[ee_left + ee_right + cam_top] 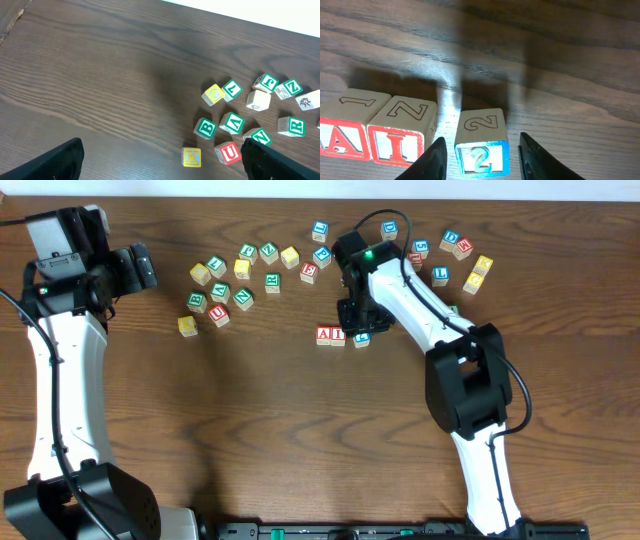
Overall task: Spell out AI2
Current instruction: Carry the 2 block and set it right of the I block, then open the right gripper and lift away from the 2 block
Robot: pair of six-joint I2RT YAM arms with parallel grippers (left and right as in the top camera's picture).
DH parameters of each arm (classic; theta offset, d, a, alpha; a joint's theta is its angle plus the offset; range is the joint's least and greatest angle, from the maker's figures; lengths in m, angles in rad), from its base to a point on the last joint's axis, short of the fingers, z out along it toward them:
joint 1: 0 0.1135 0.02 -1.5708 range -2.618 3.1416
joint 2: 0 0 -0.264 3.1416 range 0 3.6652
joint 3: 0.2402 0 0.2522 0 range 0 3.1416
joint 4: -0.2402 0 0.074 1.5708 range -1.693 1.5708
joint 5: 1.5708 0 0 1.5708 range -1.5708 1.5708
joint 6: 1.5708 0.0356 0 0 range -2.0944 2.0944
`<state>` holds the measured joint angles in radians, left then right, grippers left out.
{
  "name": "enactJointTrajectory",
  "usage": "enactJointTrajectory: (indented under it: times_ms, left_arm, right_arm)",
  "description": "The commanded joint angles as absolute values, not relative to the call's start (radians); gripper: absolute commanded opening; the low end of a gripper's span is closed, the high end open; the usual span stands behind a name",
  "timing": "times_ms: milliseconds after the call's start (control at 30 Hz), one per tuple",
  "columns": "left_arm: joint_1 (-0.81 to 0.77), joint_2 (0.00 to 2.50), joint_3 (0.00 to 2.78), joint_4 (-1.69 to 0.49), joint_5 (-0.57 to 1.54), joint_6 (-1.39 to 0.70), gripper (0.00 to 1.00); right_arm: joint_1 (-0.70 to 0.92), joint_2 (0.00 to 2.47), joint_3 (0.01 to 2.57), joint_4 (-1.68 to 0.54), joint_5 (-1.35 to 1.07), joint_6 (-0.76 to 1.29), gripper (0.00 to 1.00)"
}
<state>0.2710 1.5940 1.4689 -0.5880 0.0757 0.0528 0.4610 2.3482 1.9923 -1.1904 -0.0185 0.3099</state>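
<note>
Only the right wrist view shows the right claw [482,140] clearly. Its fingers [434,161] stand either side of the 2 cube [481,157], partly open, with a thin gap on each side and nothing held. From overhead the arm hides those fingers.

That close view also reads the faces: a red A cube [340,142] touching a red I cube [400,142], and the blue 2 at their 3 o'clock, just apart from the I. The top faces carry outlined figures: a 1, a Z or N, and a 2.

The overhead view puts this row on the bench [250,430] at 6 o'clock from the loose cubes.

The left wrist view shows the left claw [161,145] spread wide and empty, with a green B cube [205,128], a red U cube [228,152] and a yellow K cube [191,156] nearby.
</note>
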Motion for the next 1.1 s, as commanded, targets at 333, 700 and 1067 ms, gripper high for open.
enactJointTrajectory:
  times_ms: [333, 700, 1067]
  left_arm:
    - [0.269, 1.588, 1.492, -0.591, 0.074, 0.059, 0.99]
    - [0.269, 1.588, 1.492, -0.591, 0.074, 0.059, 0.99]
    - [0.269, 1.588, 1.492, -0.591, 0.074, 0.059, 0.99]
  right_arm:
    - [0.383, 2.185, 2.001, -1.255, -0.010, 0.305, 0.45]
    - [0.334, 2.207, 1.975, -1.244, -0.006, 0.275, 0.44]
    - [0.335, 2.207, 1.868, -1.163, -0.012, 0.276, 0.45]
